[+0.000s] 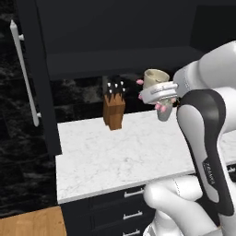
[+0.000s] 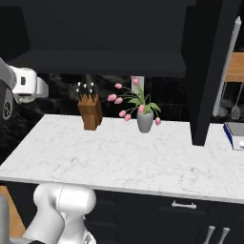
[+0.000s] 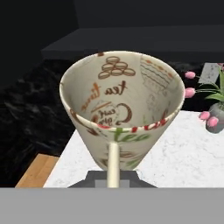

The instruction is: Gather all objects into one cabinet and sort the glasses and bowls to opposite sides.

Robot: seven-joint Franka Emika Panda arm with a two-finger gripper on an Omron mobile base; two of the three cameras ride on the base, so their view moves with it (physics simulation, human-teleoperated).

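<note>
A black cabinet (image 1: 115, 32) is seen open above the white bench (image 1: 115, 152), its tall door (image 1: 27, 78) swung to the left. A dark shelf (image 2: 102, 62) is seen inside it. A knife block (image 1: 114, 109) and a grey vase of pink tulips (image 2: 144, 120) are stood at the back of the bench. A cream mug (image 1: 154, 79) with brown writing is held up in the air over the bench, below the shelf. The fingers (image 1: 159, 92) are clenched tight on the cream mug.

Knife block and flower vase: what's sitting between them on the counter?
Nothing. In the right base view, bare marble counter runs between knife block and flower vase.
</note>
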